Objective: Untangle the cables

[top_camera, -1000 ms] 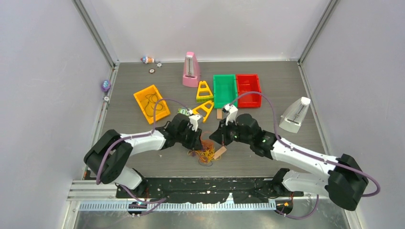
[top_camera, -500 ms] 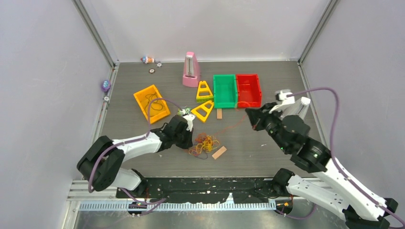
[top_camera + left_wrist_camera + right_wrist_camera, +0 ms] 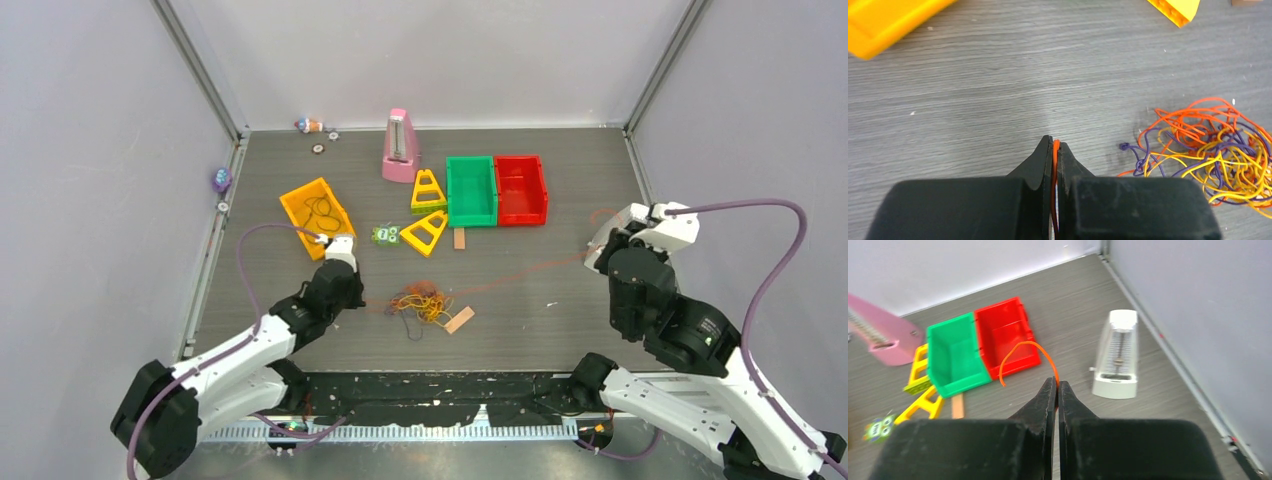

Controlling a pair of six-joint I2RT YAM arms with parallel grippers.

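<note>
- Your left gripper [image 3: 1054,143] is pressed together on an orange-red cord [image 3: 1054,167], between the tangle of cables [image 3: 1208,150] and the table's left edge
- The tangle lies near the middle of the table [image 3: 560,190], a little toward its near edge, beside a small tan stick [image 3: 459,320]
- Your right gripper [image 3: 1056,383], near the right edge, pinches an orange-red strand [image 3: 1028,346]; a thin orange line runs from there to the tangle

No legible text or numbers

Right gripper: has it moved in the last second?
Yes. The right gripper swung rightward, from the cables pile to beyond the red bin, pulling an orange cable.
</note>
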